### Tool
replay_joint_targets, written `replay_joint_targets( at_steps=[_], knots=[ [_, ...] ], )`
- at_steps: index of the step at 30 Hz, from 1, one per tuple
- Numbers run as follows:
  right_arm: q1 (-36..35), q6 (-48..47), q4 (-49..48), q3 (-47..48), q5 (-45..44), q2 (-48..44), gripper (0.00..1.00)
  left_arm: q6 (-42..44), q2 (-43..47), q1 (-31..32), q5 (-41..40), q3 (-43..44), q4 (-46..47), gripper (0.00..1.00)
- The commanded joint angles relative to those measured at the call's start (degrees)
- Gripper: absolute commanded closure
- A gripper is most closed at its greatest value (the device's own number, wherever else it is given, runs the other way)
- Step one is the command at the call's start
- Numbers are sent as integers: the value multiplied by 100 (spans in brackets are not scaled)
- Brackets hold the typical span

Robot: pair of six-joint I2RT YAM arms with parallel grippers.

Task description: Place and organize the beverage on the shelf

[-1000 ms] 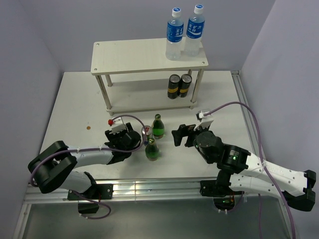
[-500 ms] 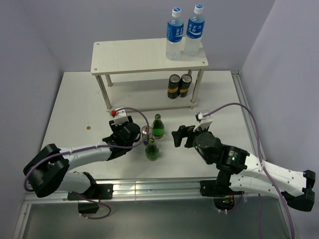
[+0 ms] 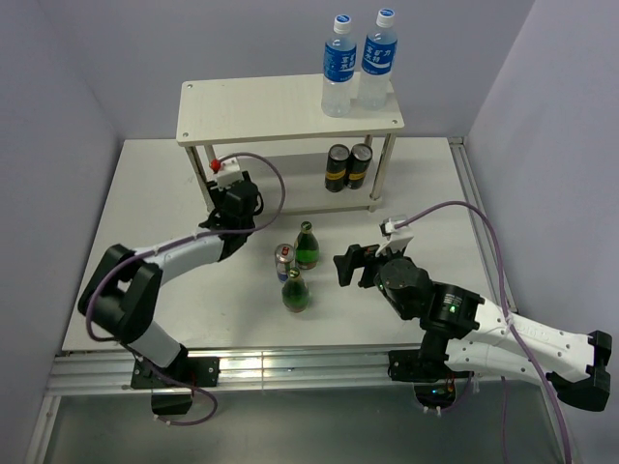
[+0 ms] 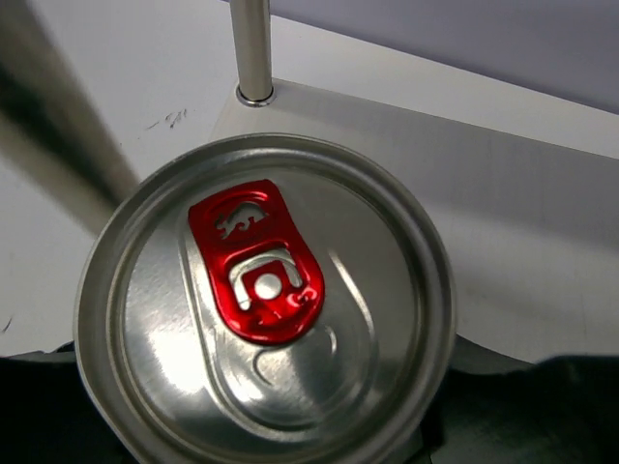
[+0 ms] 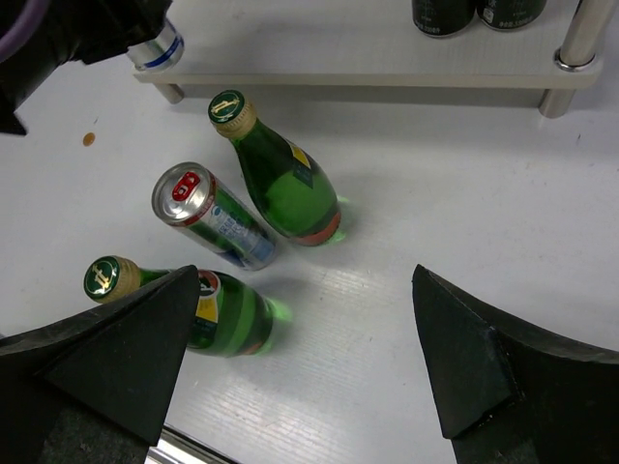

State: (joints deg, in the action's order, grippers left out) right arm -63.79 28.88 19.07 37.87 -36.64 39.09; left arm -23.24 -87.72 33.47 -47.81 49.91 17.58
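- The left gripper (image 3: pixel 235 205) is clamped on the held can (image 4: pixel 266 300), red tab up, at the 9 o'clock end of the shelf (image 3: pixel 261 108)
- The left wrist view puts the can close to the lower board (image 4: pixel 435 193), with a thin leg (image 4: pixel 251 48) at 12 o'clock from it
- I cannot tell whether the can's base is on the board yet
- The step in hand looks like placing it on the lower tier: keep it upright, slide it in under the top board, then let go only once the base sits flat
- A blurred bar crosses at 10 o'clock in the wrist view, probably another leg, so the entry has to thread between the posts
- The dark cans (image 3: pixel 338 167) stand at the 3 o'clock end of the lower tier, well apart, so there is room to line up toward them
- The water bottles (image 3: pixel 338 68) stand on the top board, out of the way
- The right gripper (image 3: pixel 350 266) hovers with its fingers spread wide, holding nothing
- On the table (image 3: pixel 145 193) at its 9 o'clock wait the loose can (image 3: pixel 282 257), the far green bottle (image 3: pixel 307 246) and the near green bottle (image 3: pixel 295 292)
- Those three are bunched together, so the next pick could knock a neighbour
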Motion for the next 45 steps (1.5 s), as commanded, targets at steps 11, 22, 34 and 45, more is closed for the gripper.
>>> replay_joint_targets(
  at_steps=[11,22,34,45],
  knots=[
    [16,-85,-114,-95,-194,-104,3,453,-1466,-526,167,1178,1011,100],
    [42,-58,-228,-166,-97,81,3,532,-1845,-658,290,1398,1133,75],
    [33,-23,-105,-174,-106,2,3,321,-1424,-737,316,1171,984,1],
    [33,82,-149,-271,-27,-24,3,206,-28,-132,299,538,45,1]
  ],
)
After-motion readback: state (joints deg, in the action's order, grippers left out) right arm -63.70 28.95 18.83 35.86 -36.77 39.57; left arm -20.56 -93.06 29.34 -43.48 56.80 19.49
